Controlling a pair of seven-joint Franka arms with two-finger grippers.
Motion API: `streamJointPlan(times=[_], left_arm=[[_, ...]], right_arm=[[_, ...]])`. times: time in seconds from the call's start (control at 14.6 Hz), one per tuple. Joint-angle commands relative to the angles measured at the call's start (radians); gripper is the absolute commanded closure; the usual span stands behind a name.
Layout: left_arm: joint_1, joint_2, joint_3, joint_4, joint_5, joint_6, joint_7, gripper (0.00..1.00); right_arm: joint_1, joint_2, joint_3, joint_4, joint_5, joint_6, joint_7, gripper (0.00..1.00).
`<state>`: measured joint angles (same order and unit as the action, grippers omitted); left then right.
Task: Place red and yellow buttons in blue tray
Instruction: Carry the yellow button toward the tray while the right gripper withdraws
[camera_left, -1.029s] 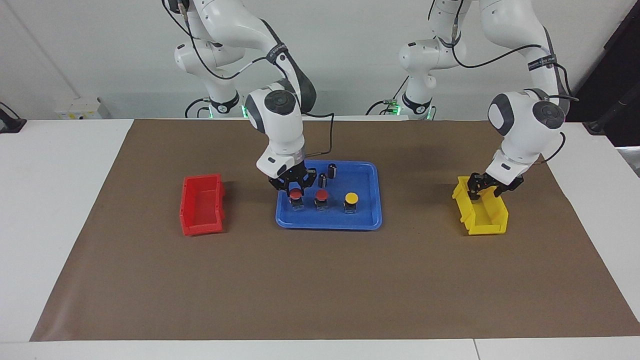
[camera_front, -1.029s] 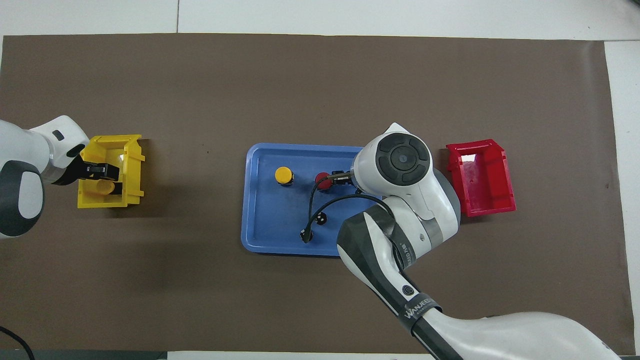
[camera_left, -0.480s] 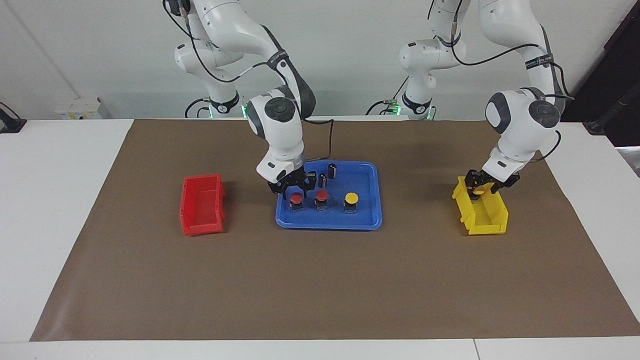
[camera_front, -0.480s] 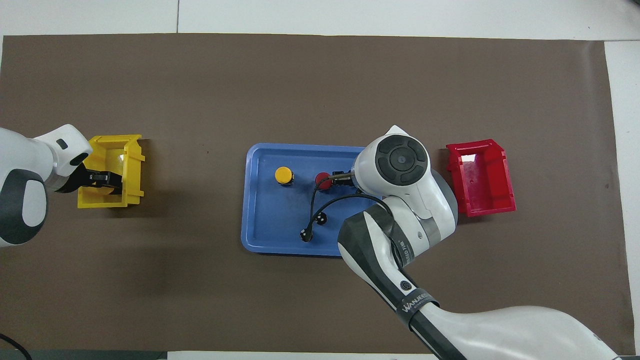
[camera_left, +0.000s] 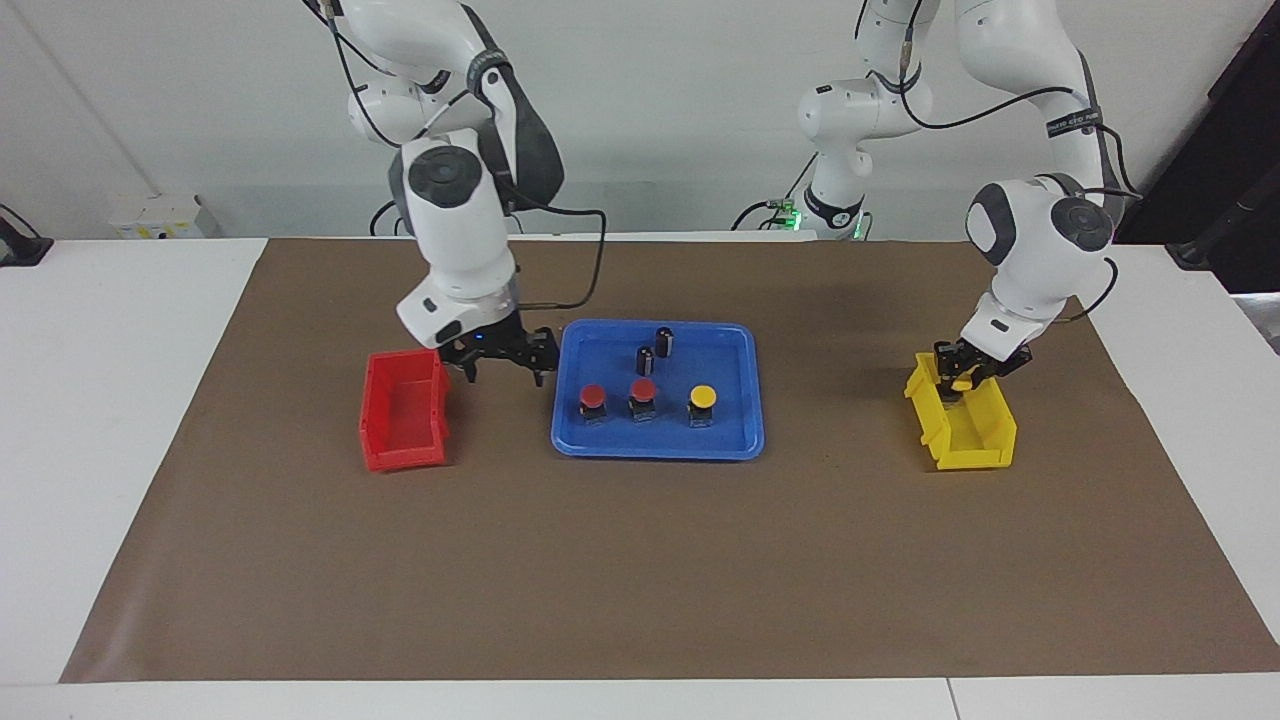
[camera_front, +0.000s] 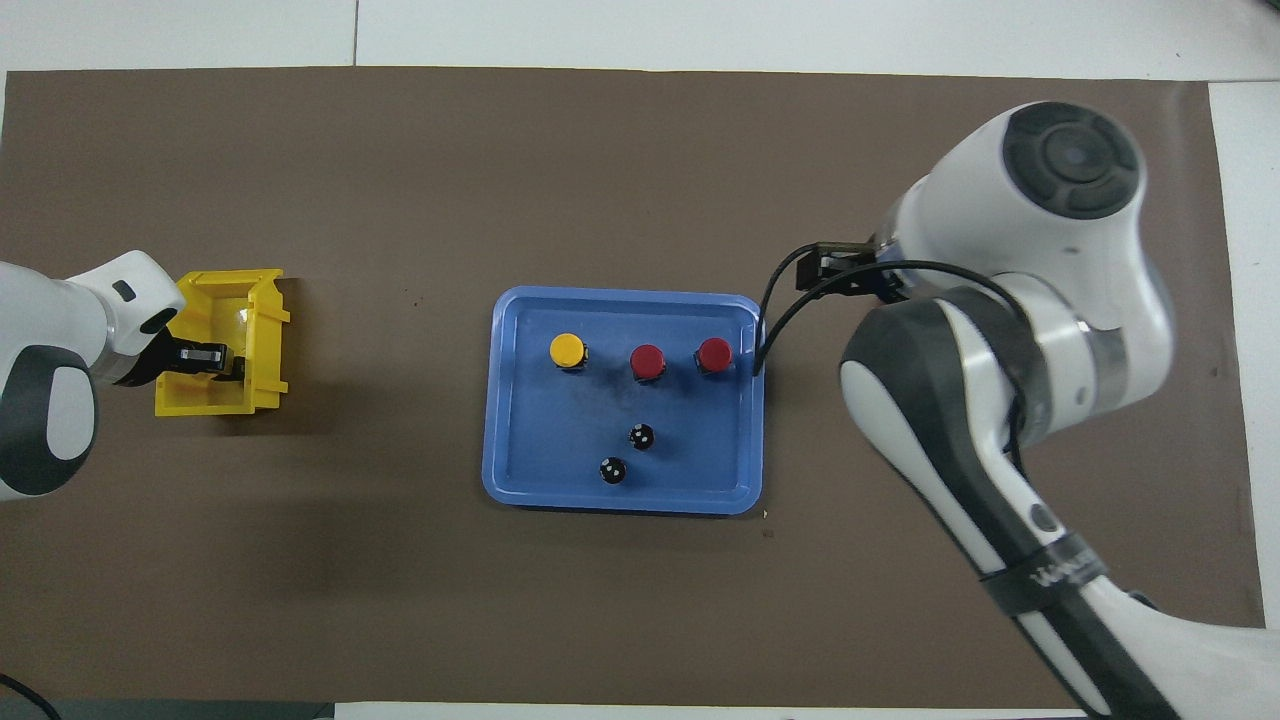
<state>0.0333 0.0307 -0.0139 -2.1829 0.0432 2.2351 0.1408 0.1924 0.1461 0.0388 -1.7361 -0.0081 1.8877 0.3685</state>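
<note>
Right claw hangs wide open, empty, between red bin and tray; left claw grips a yellow button over yellow bin.

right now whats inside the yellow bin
The left gripper reaches into the yellow bin at the end nearer the robots, its fingers shut on a yellow button. The bin's floor under the gripper is covered; the rest shows nothing else.

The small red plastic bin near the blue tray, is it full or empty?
Empty: the small red plastic bin shows only its bare red floor in the facing view. The overhead view hides it under the right arm.
</note>
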Motion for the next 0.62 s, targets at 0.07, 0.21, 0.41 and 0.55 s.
streamJointPlan(times=[0.07,0.21,0.41,0.55], left_arm=[[-0.083,0.038,-0.003,0.271,0.033,-0.236,-0.097,0.99],[-0.249,0.07,-0.005,0.345,0.172,-0.264,-0.351,0.99],[-0.422,0.064,-0.012,0.341,0.196,-0.285,-0.606,0.99],[-0.49,0.072,-0.012,0.313,0.102,-0.241,-0.702,0.99]], right_arm=[[-0.148,-0.049,0.013,0.046,0.011,-0.103,-0.129,0.0],[-0.224,-0.092,0.012,0.046,0.013,-0.159,-0.224,0.0],[-0.187,-0.132,-0.112,0.071,0.011,-0.248,-0.311,0.0],[-0.186,-0.135,-0.128,0.119,0.013,-0.335,-0.341,0.0]])
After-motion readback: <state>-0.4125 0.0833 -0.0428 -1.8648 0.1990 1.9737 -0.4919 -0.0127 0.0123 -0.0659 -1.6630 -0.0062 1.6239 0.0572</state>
